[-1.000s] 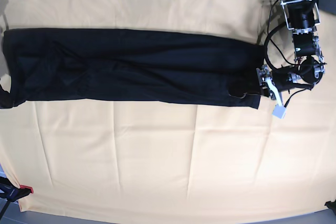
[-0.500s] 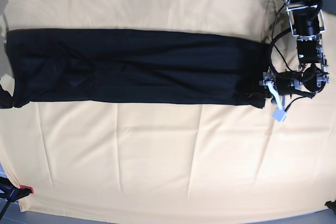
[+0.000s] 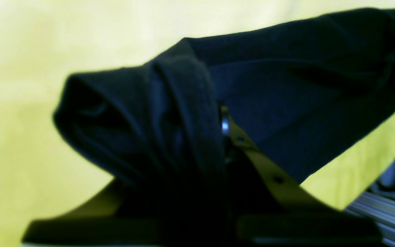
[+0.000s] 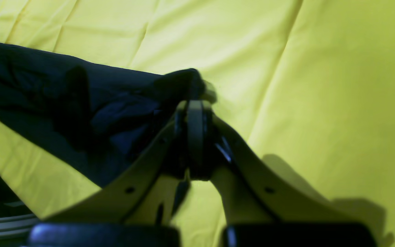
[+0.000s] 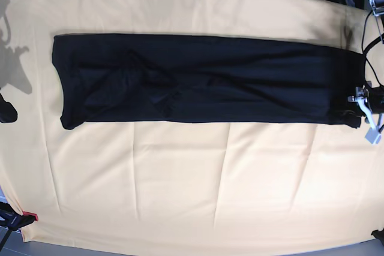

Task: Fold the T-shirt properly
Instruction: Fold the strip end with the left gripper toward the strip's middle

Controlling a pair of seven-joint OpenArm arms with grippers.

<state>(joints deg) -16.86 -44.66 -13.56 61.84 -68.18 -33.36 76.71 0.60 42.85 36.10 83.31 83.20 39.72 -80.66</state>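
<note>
**Inspector:** Where does the garment lie?

**Assistant:** The long black cotton T-shirt (image 5: 198, 79), folded into a band, runs left to right across the far half of the yellow table cloth (image 5: 192, 178).

**Inspector:** What do the wrist views add?

**Assistant:** The left gripper (image 3: 223, 128) is clamped on a bunched fold of the T-shirt (image 3: 286, 103), at the band's right end (image 5: 359, 101). The right gripper (image 4: 195, 116) is empty, jaws together.

**Inspector:** Anything obscured?

**Assistant:** The base view barely shows the right gripper at its left edge. The left wrist view is blurred; fabric hides one finger.
</note>
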